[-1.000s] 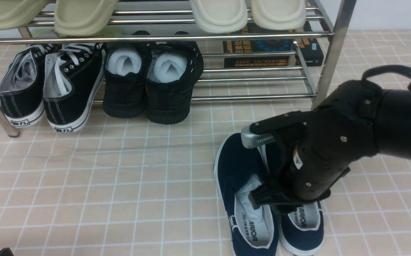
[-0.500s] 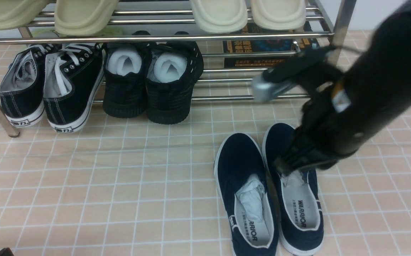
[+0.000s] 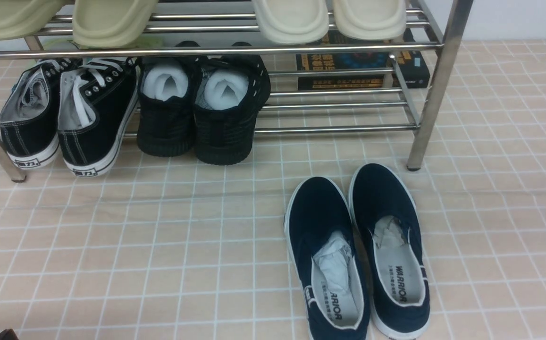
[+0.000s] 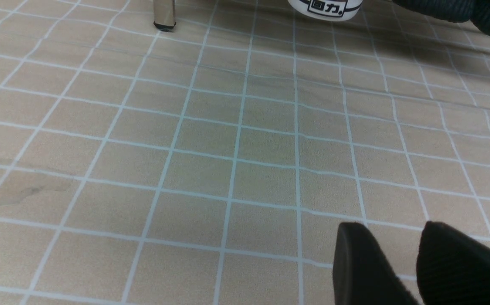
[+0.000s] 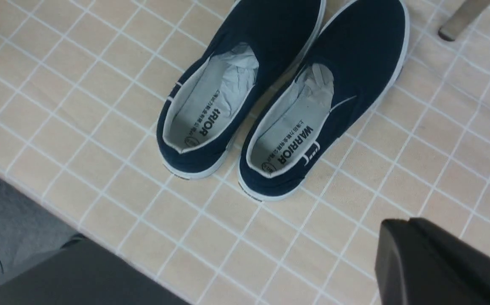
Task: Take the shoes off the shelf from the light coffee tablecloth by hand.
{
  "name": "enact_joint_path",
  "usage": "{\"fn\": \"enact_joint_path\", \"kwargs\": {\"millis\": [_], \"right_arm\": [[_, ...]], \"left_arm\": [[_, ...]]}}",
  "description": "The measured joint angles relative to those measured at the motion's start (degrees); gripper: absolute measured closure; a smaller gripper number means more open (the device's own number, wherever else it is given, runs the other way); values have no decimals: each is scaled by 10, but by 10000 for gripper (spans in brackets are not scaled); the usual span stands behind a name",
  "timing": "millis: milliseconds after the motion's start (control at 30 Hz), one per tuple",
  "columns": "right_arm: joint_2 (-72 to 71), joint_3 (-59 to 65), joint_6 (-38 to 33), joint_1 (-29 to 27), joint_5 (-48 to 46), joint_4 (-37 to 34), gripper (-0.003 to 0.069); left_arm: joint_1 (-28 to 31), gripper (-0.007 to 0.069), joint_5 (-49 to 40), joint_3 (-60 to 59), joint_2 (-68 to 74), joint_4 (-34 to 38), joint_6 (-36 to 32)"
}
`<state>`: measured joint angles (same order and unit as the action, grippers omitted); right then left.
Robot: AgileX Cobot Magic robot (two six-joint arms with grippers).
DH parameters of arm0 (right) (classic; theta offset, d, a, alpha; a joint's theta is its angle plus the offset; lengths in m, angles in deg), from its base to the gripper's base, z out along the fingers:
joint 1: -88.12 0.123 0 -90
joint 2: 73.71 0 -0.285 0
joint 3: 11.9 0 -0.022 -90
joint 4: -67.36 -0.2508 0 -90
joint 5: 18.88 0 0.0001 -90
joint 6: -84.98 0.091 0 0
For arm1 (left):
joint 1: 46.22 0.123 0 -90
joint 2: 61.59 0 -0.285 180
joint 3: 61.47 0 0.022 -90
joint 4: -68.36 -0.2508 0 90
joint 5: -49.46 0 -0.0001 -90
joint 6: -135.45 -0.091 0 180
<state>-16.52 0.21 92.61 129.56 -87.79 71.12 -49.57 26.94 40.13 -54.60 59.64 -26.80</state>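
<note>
Navy slip-ons (image 3: 388,293) w/ WARRIOR insoles & crumpled paper are laid side by side on the beige grid cloth (image 3: 159,264), in front of the steel rack (image 3: 348,128), near its R leg. R claw (image 5: 401,224) is fully closed, nothing gripped, kept well apart from the pair. L claw (image 4: 391,228) is opened only a little, held over bare cloth, nothing gripped. On the rack's lower tier, black lace-ups (image 3: 98,113) & all-black shoes (image 3: 223,118) are lined up; pale clogs (image 3: 291,21) are seen above.
</note>
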Motion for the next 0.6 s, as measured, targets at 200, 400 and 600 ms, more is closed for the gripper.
{"fn": "enact_joint_path", "kwargs": {"millis": [200,400,600], "right_arm": [[-172,112,0,0,103,-38,675],[-267,272,0,0,333,-52,675],[-270,346,0,0,466,-56,675]], "left_arm": [[0,386,0,0,0,0,0],[0,385,0,0,0,0,0],[0,384,0,0,0,0,0]]}}
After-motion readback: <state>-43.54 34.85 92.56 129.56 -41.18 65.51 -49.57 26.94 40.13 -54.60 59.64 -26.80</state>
